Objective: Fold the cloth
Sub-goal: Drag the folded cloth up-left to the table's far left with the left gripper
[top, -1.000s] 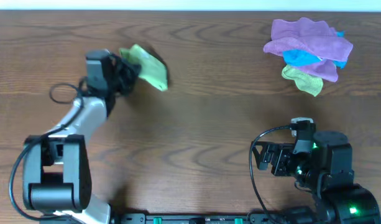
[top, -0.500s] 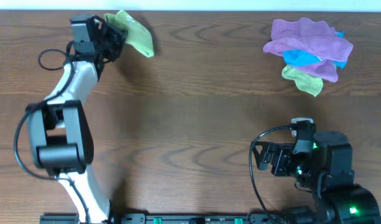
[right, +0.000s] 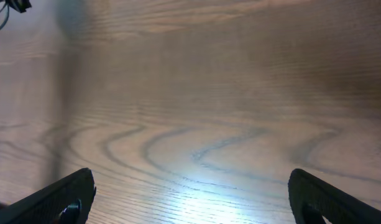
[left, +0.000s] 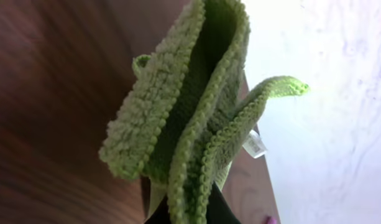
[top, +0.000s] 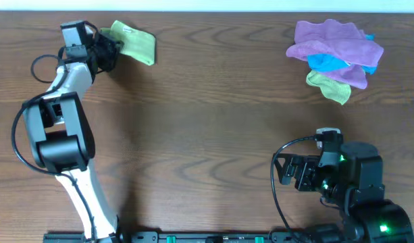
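Swinging farther toward the table's (top: 213, 121) far-left corner, left gripper (top: 107, 46) clamped the folded cloth (top: 134, 42) (right gripper (right: 191, 190) idle, spread wide); folding looked done.

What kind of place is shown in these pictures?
Likely a robotics lab workbench, not a home: a left arm and right arm with cables at a wood-grain table, the left gripper holding the cloth, spare cloths piled aside.
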